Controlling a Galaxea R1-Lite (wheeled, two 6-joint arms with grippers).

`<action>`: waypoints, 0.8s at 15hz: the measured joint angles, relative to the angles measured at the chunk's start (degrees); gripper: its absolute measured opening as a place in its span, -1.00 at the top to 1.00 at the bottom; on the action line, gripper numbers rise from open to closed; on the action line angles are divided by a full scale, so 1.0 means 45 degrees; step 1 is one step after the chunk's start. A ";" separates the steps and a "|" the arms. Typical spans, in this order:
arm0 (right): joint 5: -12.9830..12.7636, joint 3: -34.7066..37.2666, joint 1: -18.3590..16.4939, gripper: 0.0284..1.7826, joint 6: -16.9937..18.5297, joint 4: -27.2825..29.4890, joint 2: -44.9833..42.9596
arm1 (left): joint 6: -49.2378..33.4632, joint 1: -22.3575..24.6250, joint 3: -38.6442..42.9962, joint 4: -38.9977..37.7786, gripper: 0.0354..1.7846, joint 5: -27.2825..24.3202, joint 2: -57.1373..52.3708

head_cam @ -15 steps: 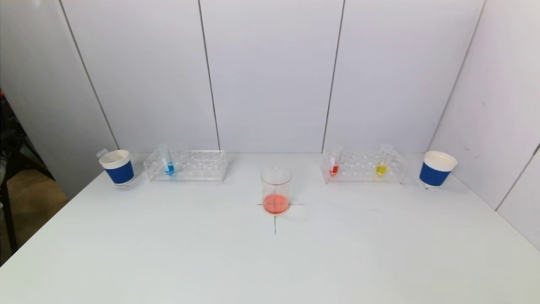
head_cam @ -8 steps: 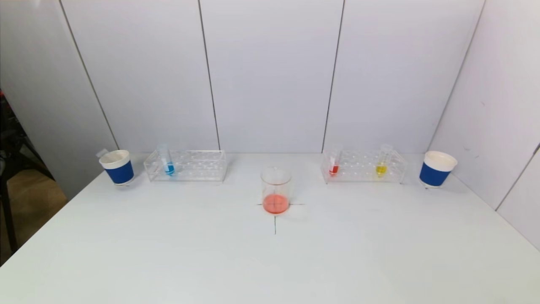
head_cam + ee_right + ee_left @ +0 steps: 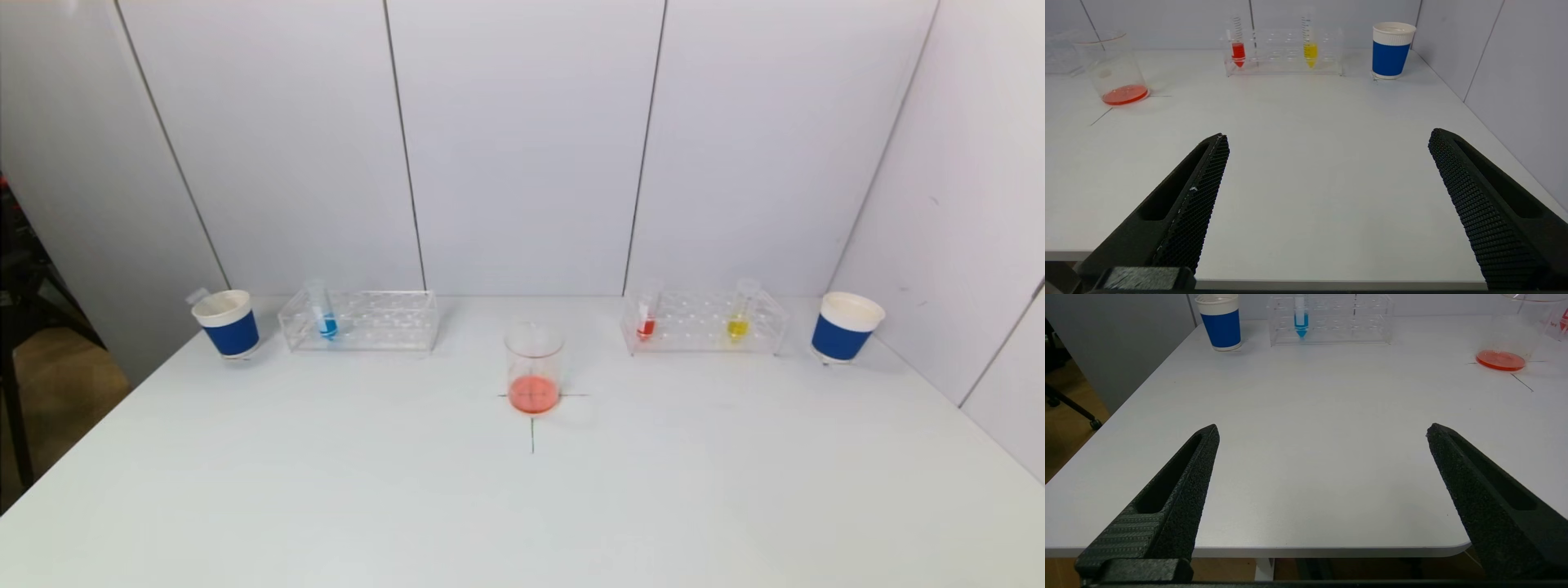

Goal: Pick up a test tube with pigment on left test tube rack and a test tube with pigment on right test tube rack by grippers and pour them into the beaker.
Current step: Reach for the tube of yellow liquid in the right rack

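A clear beaker (image 3: 534,369) with orange-red liquid in its bottom stands at the table's middle on a drawn cross. The left test tube rack (image 3: 361,320) holds one tube with blue pigment (image 3: 326,320). The right test tube rack (image 3: 704,321) holds a tube with red pigment (image 3: 647,320) and one with yellow pigment (image 3: 739,318). Neither arm shows in the head view. My left gripper (image 3: 1323,430) hangs open over the table's near left edge, far from the blue tube (image 3: 1300,319). My right gripper (image 3: 1327,136) hangs open over the near right edge, far from the red tube (image 3: 1238,51).
A blue-banded paper cup (image 3: 228,323) stands left of the left rack and another (image 3: 846,327) right of the right rack. White wall panels close the back and the right side. The table's left edge drops to the floor.
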 joint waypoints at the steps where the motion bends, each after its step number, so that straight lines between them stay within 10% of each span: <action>1: -0.0062 0.0000 0.0005 -0.99 0.0065 0.0005 0.0000 | 0.0000 0.0000 0.0000 -0.0005 -0.99 0.0000 0.0000; 12: 0.0696 -0.2528 0.0019 -0.99 -0.0715 0.0591 0.0759 | 0.0000 0.0000 0.0000 -0.0005 -0.99 0.0000 0.0005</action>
